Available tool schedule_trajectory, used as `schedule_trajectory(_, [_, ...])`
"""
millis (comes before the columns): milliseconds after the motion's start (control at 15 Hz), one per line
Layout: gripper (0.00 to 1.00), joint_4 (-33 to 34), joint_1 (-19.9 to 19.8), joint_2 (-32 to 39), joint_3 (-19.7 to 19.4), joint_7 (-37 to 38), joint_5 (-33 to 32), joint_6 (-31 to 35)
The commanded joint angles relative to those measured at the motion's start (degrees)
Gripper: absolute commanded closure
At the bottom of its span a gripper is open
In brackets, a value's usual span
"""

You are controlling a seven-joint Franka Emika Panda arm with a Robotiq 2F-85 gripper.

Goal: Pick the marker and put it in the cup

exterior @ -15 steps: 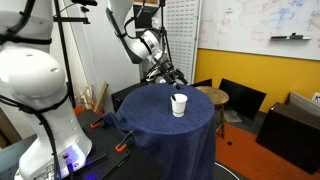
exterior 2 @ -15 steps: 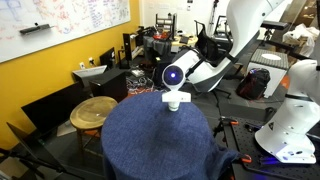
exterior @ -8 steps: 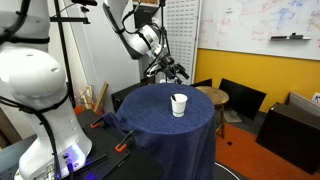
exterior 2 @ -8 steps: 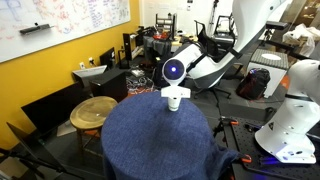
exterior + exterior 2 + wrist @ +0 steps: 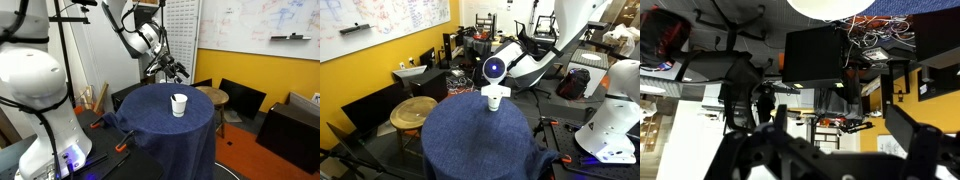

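Thin dark marker: sticking up out of the cup in an exterior view. It is not between the fingers and not on the cloth.

Small white tapered paper cup (image 5: pixel 178 104) (image 5: pixel 493 98) stands upright on the round table draped in dark blue cloth (image 5: pixel 160 125) (image 5: pixel 470 140). It is below the claw and a bit toward the table's middle from it. In the wrist view only the cup's pale round edge (image 5: pixel 830 6) shows, at the top border.

Change: against a second ago, the black two-finger claw (image 5: pixel 174 71) has risen a little higher above the cup. Over the last half second it has hardly moved. The cup has not shifted.

Claw state: fingers (image 5: pixel 908 135) spread apart in the wrist view, nothing between them.

Judgement: an empty, spread claw backed off above the cup reads as release done and retreat. The marker in the cup is confirmed.

Materials:
- Cup: matte thin paper with a round rim, probably light and easy to tip.
- Cloth: soft, matte, hanging in folds over the table edge.
- Claw: hard black linkage.
- Glossy white robot arm (image 5: pixel 122 18): smooth rounded shells, with a round blue disc on the wrist (image 5: pixel 493 70) right above the cup in an exterior view
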Motion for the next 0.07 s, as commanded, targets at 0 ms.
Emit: schedule_trajectory(0, [0.0, 0.04, -0.22, -0.02, 0.27, -0.08, 0.07, -0.11])
